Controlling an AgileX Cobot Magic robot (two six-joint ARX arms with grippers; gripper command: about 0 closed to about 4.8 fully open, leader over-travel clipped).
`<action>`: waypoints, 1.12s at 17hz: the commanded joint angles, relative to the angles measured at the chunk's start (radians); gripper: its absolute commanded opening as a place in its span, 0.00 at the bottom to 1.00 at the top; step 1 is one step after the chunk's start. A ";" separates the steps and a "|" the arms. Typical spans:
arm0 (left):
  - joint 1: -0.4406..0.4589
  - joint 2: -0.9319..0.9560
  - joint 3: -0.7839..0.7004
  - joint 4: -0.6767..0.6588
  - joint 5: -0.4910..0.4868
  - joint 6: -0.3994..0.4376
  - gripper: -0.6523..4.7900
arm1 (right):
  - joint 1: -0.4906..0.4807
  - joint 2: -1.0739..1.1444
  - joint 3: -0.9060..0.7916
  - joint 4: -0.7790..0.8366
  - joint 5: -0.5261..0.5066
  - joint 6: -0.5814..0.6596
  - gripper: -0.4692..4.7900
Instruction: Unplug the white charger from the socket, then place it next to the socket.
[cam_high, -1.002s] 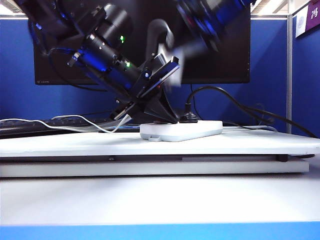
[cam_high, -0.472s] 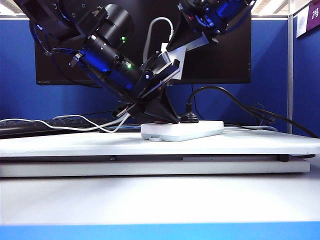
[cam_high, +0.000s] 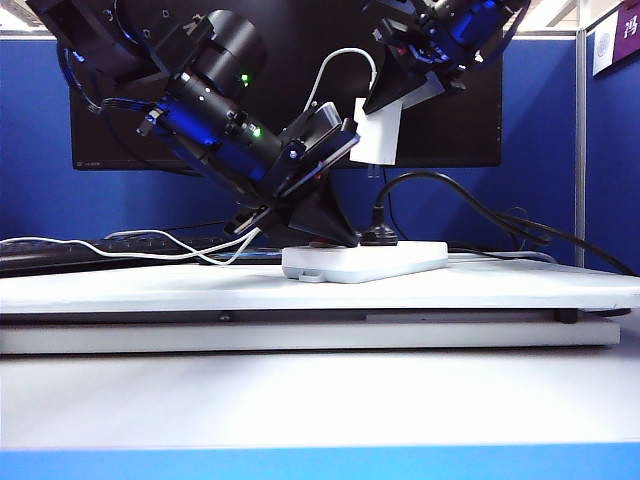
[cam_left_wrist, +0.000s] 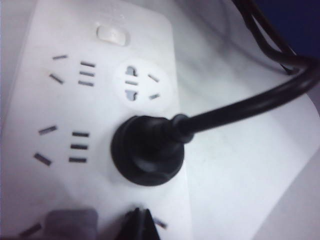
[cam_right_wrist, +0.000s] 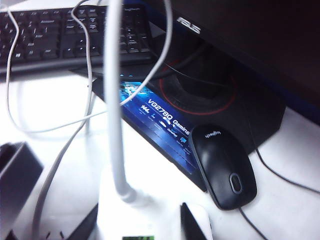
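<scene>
Two grippers share the job: the left gripper (cam_high: 322, 232), its opening unreadable, pins the long white plastic socket (cam_high: 365, 262) below, while the right gripper (cam_high: 385, 100) clamps the plain white rectangular charger (cam_high: 377, 131) clear above.

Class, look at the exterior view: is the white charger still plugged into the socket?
No: the right gripper holds the white charger in the air, clear above the socket.

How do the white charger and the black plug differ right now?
The white charger is out of the socket, held aloft in the right claw; the black plug is still seated. The charger is boxy with a thin cable, the plug round with a thick one.
</scene>
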 joint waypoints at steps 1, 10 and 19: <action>-0.003 -0.078 -0.007 0.013 0.039 0.064 0.11 | -0.006 -0.034 0.005 0.047 -0.009 0.056 0.09; 0.001 -0.442 -0.007 0.085 -0.275 0.067 0.11 | -0.007 -0.093 0.005 0.121 -0.098 0.261 0.09; 0.001 -0.754 -0.007 0.078 -0.583 0.187 0.11 | 0.138 -0.056 0.005 0.151 -0.225 0.582 0.09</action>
